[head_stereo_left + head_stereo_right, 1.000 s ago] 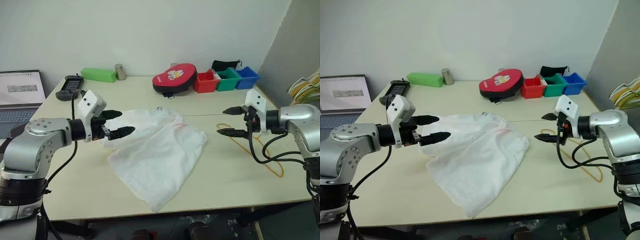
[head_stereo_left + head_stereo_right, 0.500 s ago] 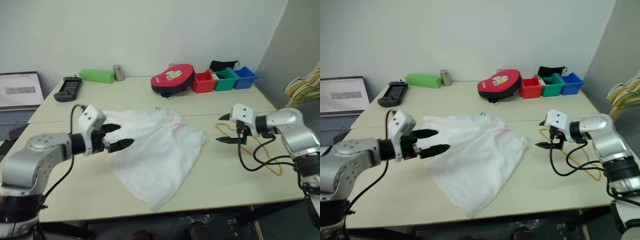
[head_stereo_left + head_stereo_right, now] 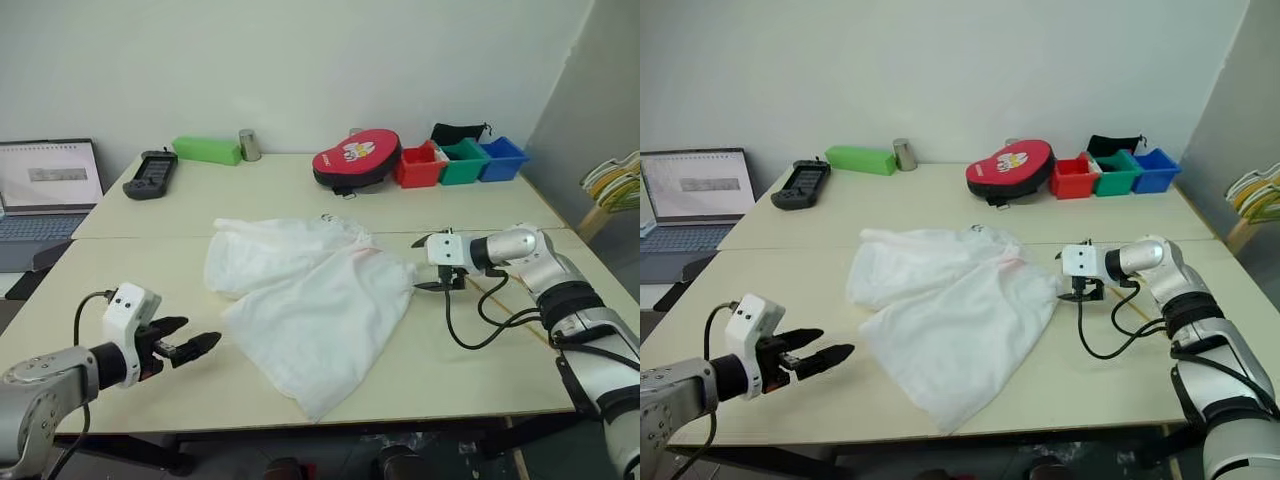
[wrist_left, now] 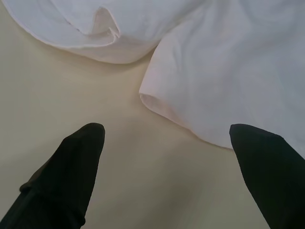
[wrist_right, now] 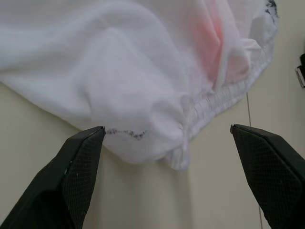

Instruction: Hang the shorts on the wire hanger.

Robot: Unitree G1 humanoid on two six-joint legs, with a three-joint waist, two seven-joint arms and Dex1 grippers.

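1. Shorts [image 3: 310,300] lay spread flat mid-bench, one corner close to the near edge, gathered waistband toward the right edge. Flat and untouched, so both ends were reachable. Looked staged for a pick.
2. Faint pinkish-red mark sat near the waistband; small dark marks along that hem in the right wrist view, too small to read.
3. Right gripper [image 3: 432,263] was just beside the waistband corner, fingers spread wide, nothing held. In the right wrist view the elastic edge sat between its two fingers. Judged lined up for a pinch on the waistband.
4. Left gripper [image 3: 185,345] hovered low near the near-left corner of the bench, apart from the cloth, fingers also spread, empty. Left wrist view had a leg hem ahead of it; likely the second grab point.
5. Hanger [image 3: 505,308]: a thin yellow wire was visible on the bench by the right edge, mostly hidden behind the right arm. Shorts not on it yet.
6. Far edge: laptop [image 3: 45,190], handset [image 3: 152,173], green block [image 3: 206,150], metal cup [image 3: 247,144], red case [image 3: 356,160] with a white cartoon print but no legible text, red/green/blue bins [image 3: 462,162]. Laptop screen text unreadable.
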